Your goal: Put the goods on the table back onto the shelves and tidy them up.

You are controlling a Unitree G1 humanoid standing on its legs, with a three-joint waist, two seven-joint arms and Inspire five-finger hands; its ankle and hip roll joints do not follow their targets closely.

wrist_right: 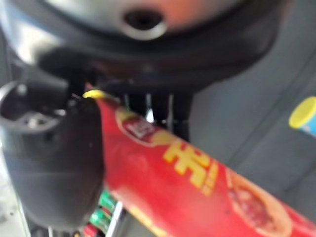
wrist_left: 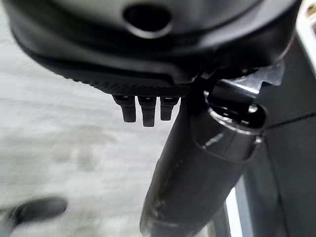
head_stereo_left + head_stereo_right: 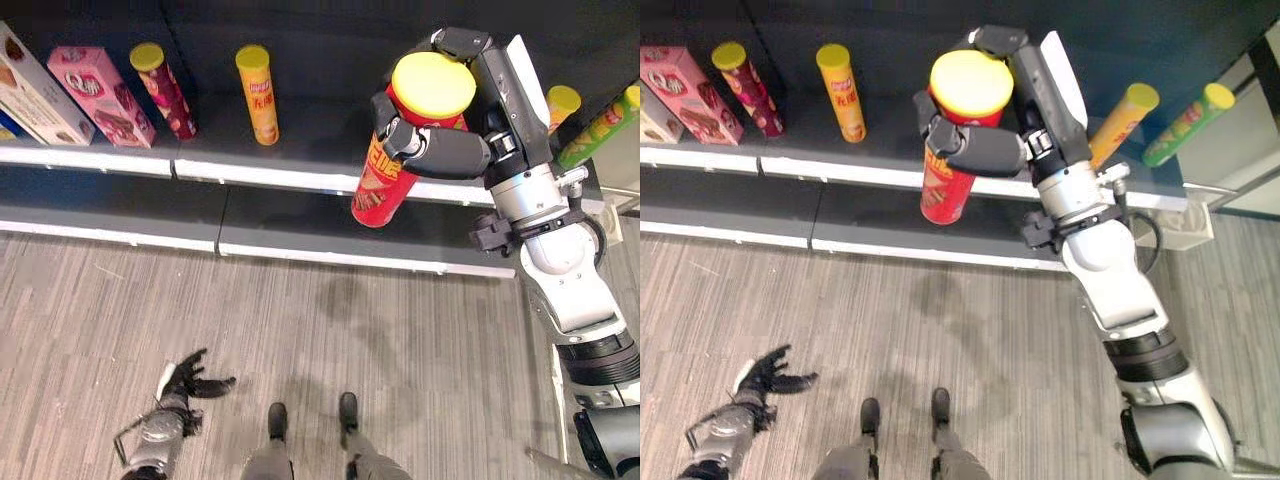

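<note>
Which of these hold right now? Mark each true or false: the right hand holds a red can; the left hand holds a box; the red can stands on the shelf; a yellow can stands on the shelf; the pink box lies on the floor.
1. The right hand holds a red can. True: its fingers curl round the can just below the yellow lid.
2. The left hand holds a box. False: it hangs low over the floor, fingers spread, holding nothing.
3. The red can stands on the shelf. False: it is held in the air in front of the shelf.
4. A yellow can stands on the shelf. True.
5. The pink box lies on the floor. False: it is on the shelf.
</note>
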